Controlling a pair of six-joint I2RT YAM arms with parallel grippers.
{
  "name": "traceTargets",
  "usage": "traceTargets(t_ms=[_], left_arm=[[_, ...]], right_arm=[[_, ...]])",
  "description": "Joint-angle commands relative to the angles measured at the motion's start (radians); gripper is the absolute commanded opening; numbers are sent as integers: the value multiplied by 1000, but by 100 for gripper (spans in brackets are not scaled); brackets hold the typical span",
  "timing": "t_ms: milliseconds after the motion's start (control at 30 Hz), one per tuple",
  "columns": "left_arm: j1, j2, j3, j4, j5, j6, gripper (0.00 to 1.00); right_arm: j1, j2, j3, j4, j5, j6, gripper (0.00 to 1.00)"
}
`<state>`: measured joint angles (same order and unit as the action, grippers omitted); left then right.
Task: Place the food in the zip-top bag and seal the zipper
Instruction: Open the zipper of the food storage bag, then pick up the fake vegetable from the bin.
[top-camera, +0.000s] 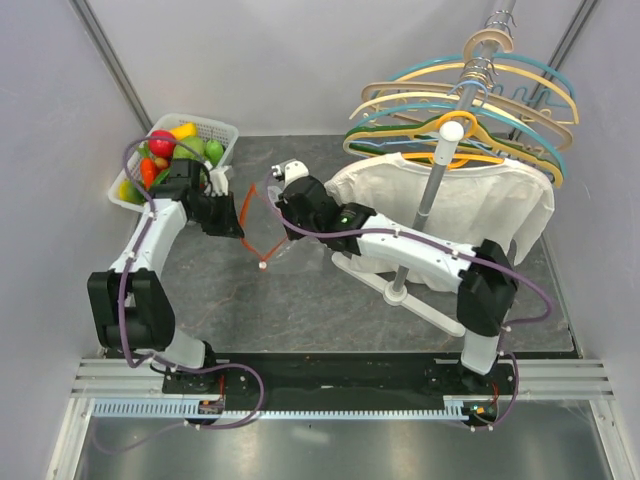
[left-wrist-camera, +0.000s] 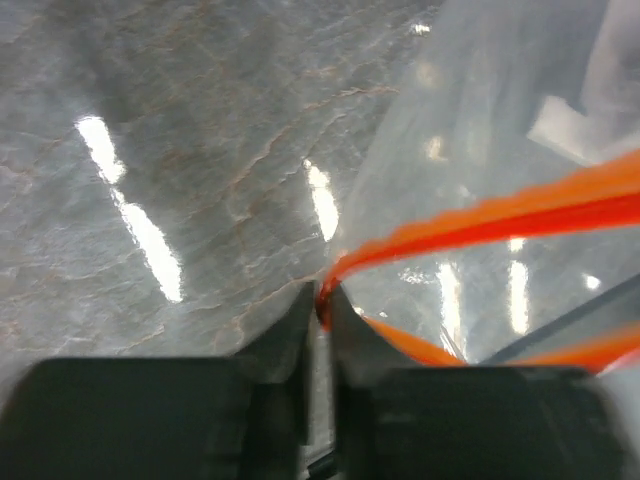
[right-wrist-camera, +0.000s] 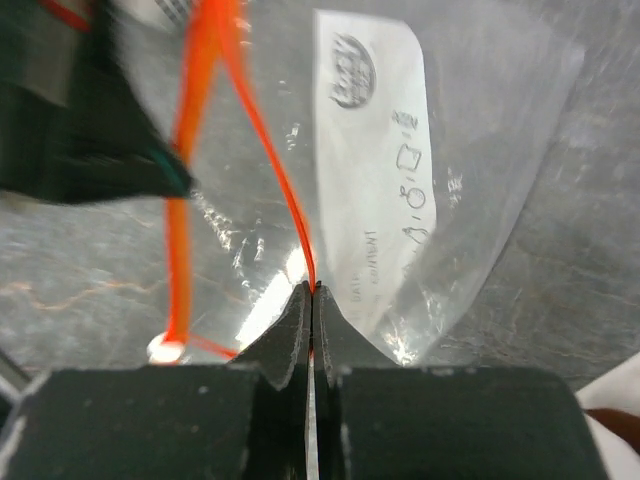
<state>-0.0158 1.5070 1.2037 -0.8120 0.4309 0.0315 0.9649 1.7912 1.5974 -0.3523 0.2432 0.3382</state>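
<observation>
The zip-top bag (top-camera: 272, 243) hangs between my two grippers above the table, its mouth pulled open. Its red-orange zipper (top-camera: 247, 212) forms a loop ending at a white slider (top-camera: 262, 265). My left gripper (top-camera: 240, 224) is shut on one lip of the zipper (left-wrist-camera: 480, 218), pinched at the fingertips (left-wrist-camera: 300, 312). My right gripper (top-camera: 284, 232) is shut on the other lip (right-wrist-camera: 275, 165); the bag's clear panel with its white label (right-wrist-camera: 385, 150) hangs beyond it. The food (top-camera: 175, 150), red, yellow, green and orange pieces, lies in the white basket (top-camera: 222, 130) at the back left.
A hanger rack (top-camera: 440, 180) with several coloured hangers and a white shirt (top-camera: 480, 200) stands at the right, its base (top-camera: 400, 292) on the table beside my right arm. The left gripper's dark body (right-wrist-camera: 90, 130) shows in the right wrist view.
</observation>
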Motion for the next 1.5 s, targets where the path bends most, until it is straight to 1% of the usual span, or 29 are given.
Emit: traceTargets(t_ms=[0,33,67,100,133,167,200,267,333,367,433,500,567,633,667,767,800,867,933,1000,1033,1067,1167,1200,1267,1300,1467], left_arm=[[150,15,115,-41,119,83,29],[207,16,166,-53,167,93,37],[227,18,193,-62,228,111,48],[241,18,218,-70,245,122,52],[257,16,265,-73,246,133,59],[260,16,289,-66,233,142,68],[267,27,312,-56,221,142,72],[287,56,381,-13,164,113,73],[335,117,463,19,154,75,72],[352,136,486,60,163,39,70],[382,197,543,112,166,44,67],[399,241,604,122,158,85,65],[413,301,641,103,218,169,64],[418,353,683,83,265,253,65],[419,372,692,83,270,263,66],[419,447,744,83,328,249,66],[416,469,761,106,342,231,65],[410,505,766,148,338,154,60],[395,519,764,204,294,114,56],[373,539,760,232,272,110,52],[366,547,764,246,237,105,46],[358,555,766,247,220,110,43],[329,572,770,257,149,126,37],[317,576,769,261,94,131,36],[307,581,772,264,54,142,34],[297,585,774,263,7,156,34],[261,587,758,255,-75,215,35]], right_arm=[[-22,66,47,58,-22,19,0],[-26,77,47,90,-22,21,0],[-29,82,52,104,-33,25,0],[-38,89,56,111,-41,28,0],[-41,103,65,127,-45,33,0],[-43,114,73,128,-56,33,0],[-48,120,78,130,-62,35,0],[-54,138,78,148,-74,38,0],[-64,157,78,162,-88,48,0],[-68,161,79,167,-94,56,0],[-74,172,84,171,-99,70,0],[-78,178,85,176,-107,81,0],[-80,180,91,179,-113,81,0],[-81,181,91,184,-122,85,0],[-83,181,90,187,-127,85,0],[-87,186,88,196,-142,93,0],[-91,189,88,199,-147,96,0],[-94,191,87,200,-153,102,0],[-98,194,87,205,-157,108,0],[-103,195,85,205,-159,113,0],[-104,197,82,207,-162,114,0],[-107,197,81,205,-162,116,0],[-110,200,78,208,-165,124,0],[-112,200,73,207,-170,125,0],[-114,197,67,208,-171,125,0],[-114,197,62,210,-171,125,0],[-117,198,61,210,-173,122,0]])
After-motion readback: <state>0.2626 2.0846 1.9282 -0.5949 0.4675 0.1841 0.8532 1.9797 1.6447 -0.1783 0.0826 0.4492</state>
